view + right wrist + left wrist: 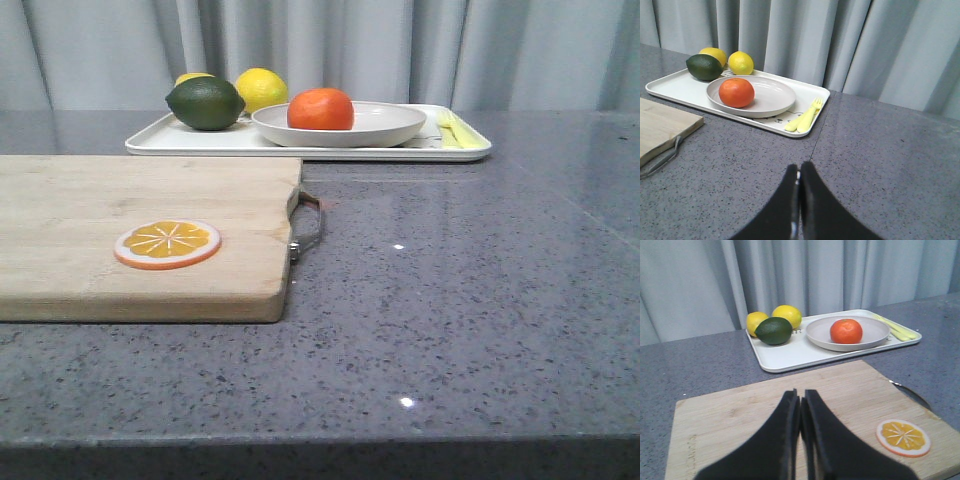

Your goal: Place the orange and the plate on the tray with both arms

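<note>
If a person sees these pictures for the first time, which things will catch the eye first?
The bright orange draws the eye first: it sits in the beige plate, which stands on the white tray at the far side of the table. Next comes the orange slice, lying flat on the wooden cutting board near the front left.
</note>
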